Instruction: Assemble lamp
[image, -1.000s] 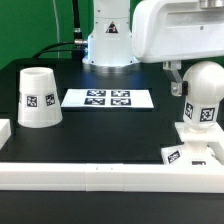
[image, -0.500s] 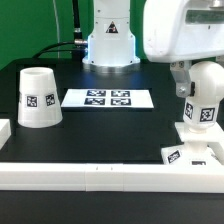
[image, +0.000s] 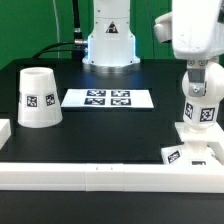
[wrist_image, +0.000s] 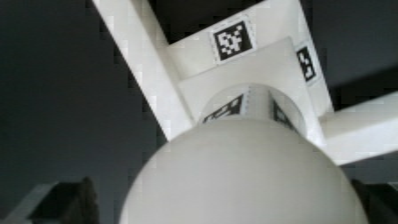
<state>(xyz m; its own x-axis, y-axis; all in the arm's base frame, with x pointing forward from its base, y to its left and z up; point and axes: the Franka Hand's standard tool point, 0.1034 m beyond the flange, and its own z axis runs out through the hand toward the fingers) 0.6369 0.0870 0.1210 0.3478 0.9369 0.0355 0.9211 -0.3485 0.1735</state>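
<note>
The lamp's bulb (image: 203, 110) stands upright on the flat square base (image: 192, 153) at the exterior view's right. In the wrist view the round bulb head (wrist_image: 222, 165) fills the frame, with the tagged base (wrist_image: 235, 45) beyond it. My gripper (image: 199, 76) hangs directly over the bulb head. It is open, with one dark finger (wrist_image: 64, 200) on each side of the head and a gap between fingers and bulb (wrist_image: 222, 208). The tapered shade (image: 38, 97) stands alone at the exterior view's left, mouth down.
The marker board (image: 108, 98) lies flat at the middle back. A long white border rail (image: 100, 176) runs along the front edge, with a short piece (image: 5, 130) at the left. The robot's pedestal (image: 110, 45) stands behind the marker board.
The arm's hand has turned about its own axis, and the gripper is still straight above the bulb. Bulb, base and shade have not moved.
</note>
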